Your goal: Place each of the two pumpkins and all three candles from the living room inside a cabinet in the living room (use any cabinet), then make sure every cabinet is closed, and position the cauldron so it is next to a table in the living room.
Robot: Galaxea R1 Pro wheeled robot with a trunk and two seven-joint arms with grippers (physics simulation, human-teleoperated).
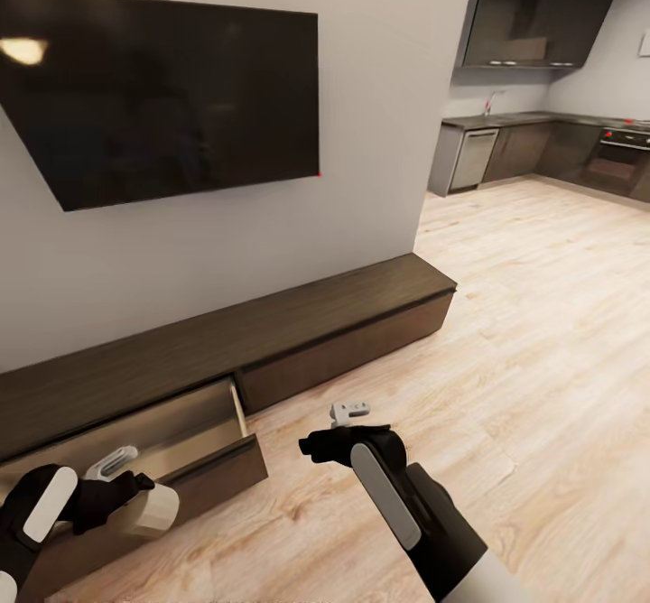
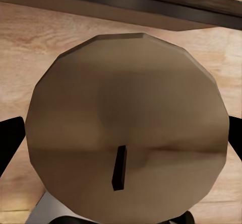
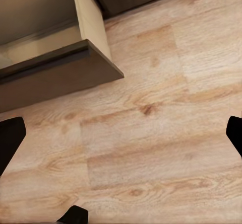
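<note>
The left gripper (image 1: 135,495) is holding a candle (image 1: 152,509), its jaws pinching the pale cylinder from either side just in front of the open drawer (image 1: 171,436) of the cabinet (image 1: 271,332). In the left wrist view the candle (image 2: 126,128) is showing its round tan end face with a short dark wick, and the dark fingertips (image 2: 10,143) are sitting at its two sides, with the floor (image 2: 30,43) and the drawer front's edge beyond. The drawer is standing pulled out from the long, low dark-brown unit, showing a light beige inside; the drawer next to it is sitting flush. The cabinet is running along the wall under a large black TV (image 1: 162,97). The right gripper (image 1: 348,422) is hanging over the wood floor (image 1: 506,359) just right of the open drawer, holding nothing; in the right wrist view its dark fingertips (image 3: 10,141) are sitting wide apart at the frame's edges, so its jaws are spread, with the floor (image 3: 161,133) and the drawer's corner (image 3: 75,58) lying between them. A kitchen (image 1: 551,134) with dark cupboards is showing in the far right background.
</note>
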